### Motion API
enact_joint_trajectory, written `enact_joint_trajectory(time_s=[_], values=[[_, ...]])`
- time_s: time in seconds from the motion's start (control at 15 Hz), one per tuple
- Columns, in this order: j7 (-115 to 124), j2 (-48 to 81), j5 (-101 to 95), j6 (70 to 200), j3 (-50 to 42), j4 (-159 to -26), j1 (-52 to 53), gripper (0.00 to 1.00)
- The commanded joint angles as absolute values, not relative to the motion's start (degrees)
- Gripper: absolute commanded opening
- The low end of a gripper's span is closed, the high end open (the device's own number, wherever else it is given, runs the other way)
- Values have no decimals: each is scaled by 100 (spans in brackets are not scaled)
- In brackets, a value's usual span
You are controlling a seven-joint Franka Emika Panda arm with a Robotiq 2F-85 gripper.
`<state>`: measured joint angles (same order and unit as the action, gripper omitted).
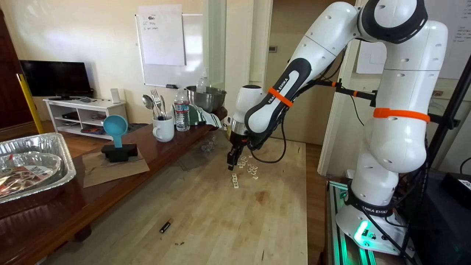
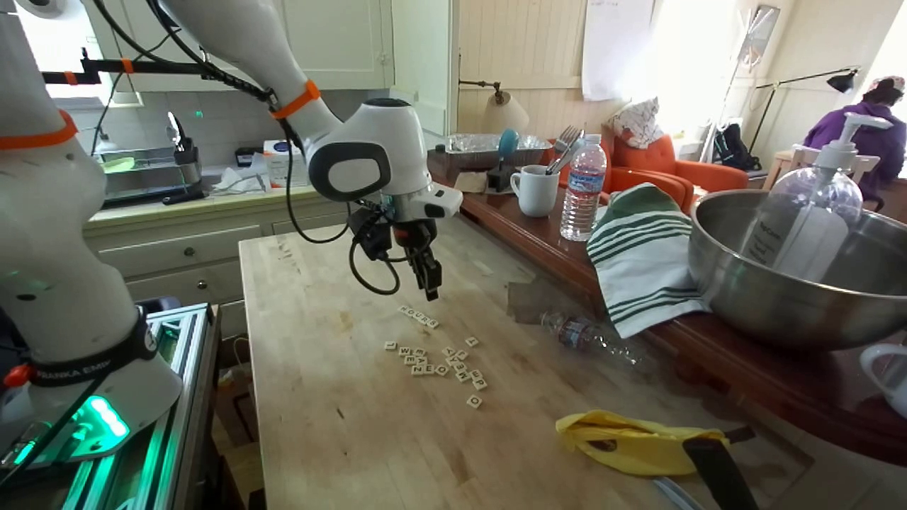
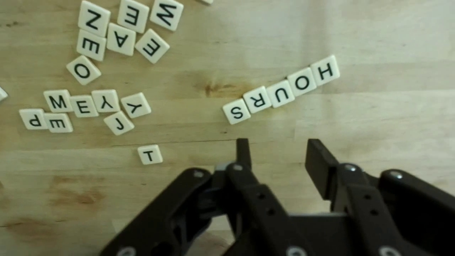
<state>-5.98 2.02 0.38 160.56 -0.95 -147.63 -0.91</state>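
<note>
My gripper (image 3: 275,151) is open and empty, above the wooden table (image 3: 199,188). It shows above the table in both exterior views (image 1: 232,162) (image 2: 430,283). A slanted row of letter tiles (image 3: 280,93) spells HOURS, just ahead of the fingertips in the wrist view. The S tile (image 3: 236,112) is nearest to the left finger. The row also shows in both exterior views (image 1: 235,180) (image 2: 418,316). Several loose tiles lie left of the row, including a T tile (image 3: 150,155), a J tile (image 3: 119,123) and an O tile (image 3: 83,70). The gripper touches no tile.
A battery (image 1: 166,225) lies on the table. A clear bottle (image 2: 581,334) lies beside the raised dark-wood ledge (image 1: 162,163). A yellow pouch (image 2: 631,443) is at the table's end. The ledge holds a mug (image 2: 536,193), a water bottle (image 2: 582,205), a towel (image 2: 638,248) and a steel bowl (image 2: 737,297).
</note>
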Motion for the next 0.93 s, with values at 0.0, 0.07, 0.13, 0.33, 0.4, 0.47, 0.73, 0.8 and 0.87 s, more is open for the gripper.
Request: enact_joint_trajectory(time_s=[0.0, 0.07, 0.13, 0.33, 0.4, 0.47, 0.73, 0.8, 0.87], values=[[-1217, 161, -55, 15745, 16, -14790, -45, 77], [-1327, 164, -93, 15680, 33, -14782, -42, 84], [-1455, 174, -117, 15626, 49, -14770, -43, 93], [-1758, 177, -162, 15481, 72, -14760, -45, 100], [-1754, 169, -243, 15465, 65, -14767, -45, 100], [-1824, 163, -258, 15429, 66, -14771, -47, 100], [-1798, 200, -192, 15503, 67, -14758, -51, 99], [-1808, 200, -196, 15489, 67, -14758, -51, 99], [-1813, 200, -198, 15487, 67, -14758, -51, 100]])
